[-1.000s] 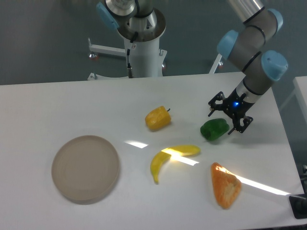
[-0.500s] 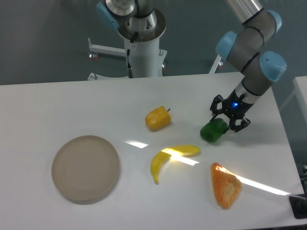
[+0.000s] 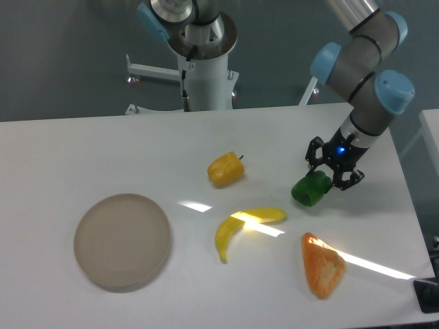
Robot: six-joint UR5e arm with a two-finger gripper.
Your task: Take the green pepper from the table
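The green pepper is a small glossy dark green lump at the right of the white table. My gripper is shut on its upper right side, black fingers clamped around it. The pepper sits tilted under the fingers, at or just above the tabletop; I cannot tell whether it still touches.
A yellow-orange pepper lies left of the green one. A yellow banana lies below it, and an orange wedge-shaped piece sits near the front right. A round beige plate is at the front left. The robot base stands behind the table.
The open fingers closed around the green pepper. Since then gripper and pepper have shifted slightly right together.
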